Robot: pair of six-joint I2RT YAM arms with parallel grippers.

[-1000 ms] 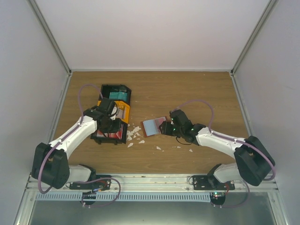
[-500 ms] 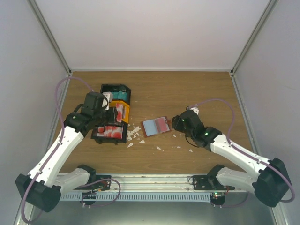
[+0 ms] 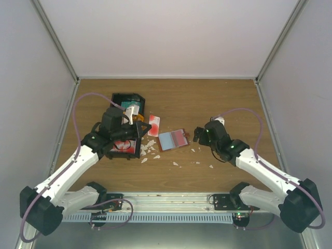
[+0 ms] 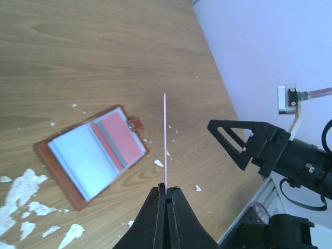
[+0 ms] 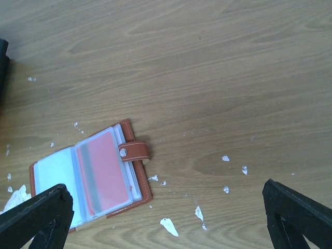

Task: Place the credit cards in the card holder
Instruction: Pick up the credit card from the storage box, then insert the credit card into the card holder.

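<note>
Left wrist | card holder [image 4: 93, 150] open, red-brown | left pincer [image 4: 166, 190] pinching credit card [image 4: 165, 140] | right pincer [image 3: 197, 134] spread

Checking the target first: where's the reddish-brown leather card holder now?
In the top view, the reddish-brown leather card holder lies open mid-table, between the black-and-orange tray and the right tool.

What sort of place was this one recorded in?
Probably a lab robot test cell: a wooden table enclosed by plain white walls, with the left arm and right arm bolted to a rail at its near edge.
</note>
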